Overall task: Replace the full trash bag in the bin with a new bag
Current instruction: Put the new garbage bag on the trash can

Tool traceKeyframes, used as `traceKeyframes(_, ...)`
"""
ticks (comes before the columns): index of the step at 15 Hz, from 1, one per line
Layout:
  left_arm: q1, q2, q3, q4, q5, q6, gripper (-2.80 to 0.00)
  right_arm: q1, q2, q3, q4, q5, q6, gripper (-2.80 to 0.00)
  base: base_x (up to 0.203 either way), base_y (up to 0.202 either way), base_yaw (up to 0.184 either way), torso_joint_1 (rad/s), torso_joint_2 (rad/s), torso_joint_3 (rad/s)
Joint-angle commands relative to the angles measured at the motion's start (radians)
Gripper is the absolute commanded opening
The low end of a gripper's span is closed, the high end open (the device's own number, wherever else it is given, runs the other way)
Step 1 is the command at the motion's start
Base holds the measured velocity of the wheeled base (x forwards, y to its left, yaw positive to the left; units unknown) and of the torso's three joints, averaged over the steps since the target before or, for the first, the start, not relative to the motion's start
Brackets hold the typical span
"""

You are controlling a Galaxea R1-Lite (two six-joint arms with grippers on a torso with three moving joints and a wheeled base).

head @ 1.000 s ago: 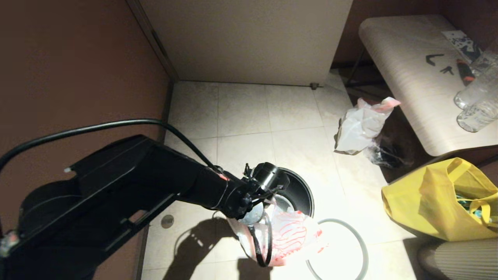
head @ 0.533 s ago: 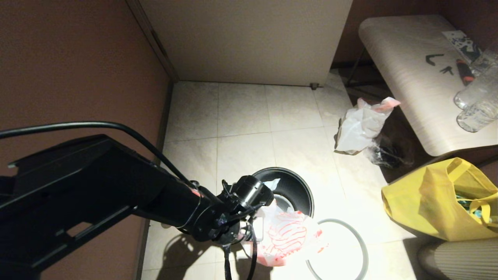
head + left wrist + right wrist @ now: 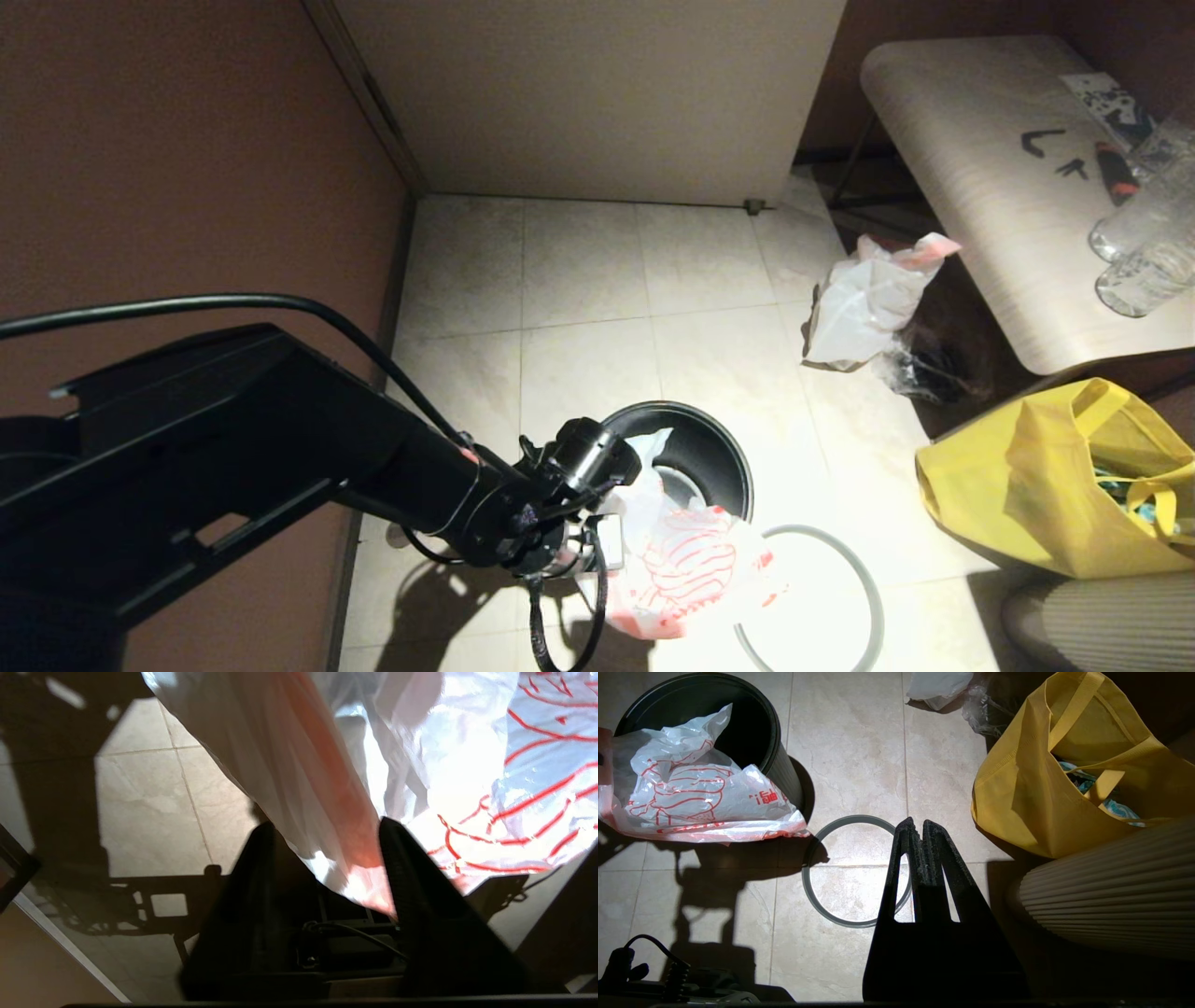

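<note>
The black bin (image 3: 714, 446) (image 3: 752, 728) stands on the tile floor. Its grey ring (image 3: 870, 574) (image 3: 858, 924) lies flat on the floor beside it. The new bag (image 3: 686, 560) (image 3: 467, 765) (image 3: 691, 793), translucent with red cartoon lines, is draped over the bin's near rim. My left gripper (image 3: 597, 549) (image 3: 324, 828) is open at the bag's near-left edge, and the bag's pink edge passes between its fingers. The full trash bag (image 3: 864, 303) (image 3: 938, 683) lies at the back right by the table. My right gripper (image 3: 917, 822) is shut and empty above the ring.
A yellow tote (image 3: 1036, 485) (image 3: 1027, 788) sits at the right. A small clear bag (image 3: 920, 373) lies next to the full bag. A low table (image 3: 990, 168) carries clear bottles (image 3: 1144, 271). A ribbed beige object (image 3: 1111, 882) is close to my right gripper. A brown wall runs along the left.
My left arm has pulled back from above the bin toward the near left, to the bag's near-left edge. The bag has barely shifted.
</note>
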Motion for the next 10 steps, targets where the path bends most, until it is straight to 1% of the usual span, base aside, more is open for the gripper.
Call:
traceKeyframes(1, 0.005, 0.022, -0.023, 0.001, 0.001, -0.005, 0.00, 0.000, 0.001, 0.000, 0.000, 0.001, -0.001, -2.80, 0.000, 0.000, 0.000, 0.000, 0.00, 0.000)
traceKeyframes(4, 0.007, 0.055, -0.060, 0.001, 0.002, -0.005, 0.00, 0.000, 0.001, -0.001, 0.000, 0.001, -0.001, -2.80, 0.000, 0.000, 0.000, 0.000, 0.00, 0.000)
traceKeyframes(8, 0.031, 0.115, -0.088, 0.001, 0.007, -0.005, 0.00, 0.000, 0.001, 0.000, 0.000, 0.000, -0.001, -2.80, 0.000, 0.000, 0.000, 0.000, 0.00, 0.000)
traceKeyframes(9, 0.039, 0.123, -0.089, 0.000, 0.007, -0.005, -1.87, 0.000, 0.001, 0.000, 0.000, 0.000, -0.001, -2.80, 0.000, 0.000, 0.000, 0.000, 0.00, 0.000)
traceKeyframes(10, 0.043, 0.127, -0.089, -0.001, 0.007, -0.005, -2.80, 0.000, 0.001, 0.000, 0.000, 0.001, -0.001, -2.80, 0.000, 0.000, 0.000, 0.000, 0.00, 0.000)
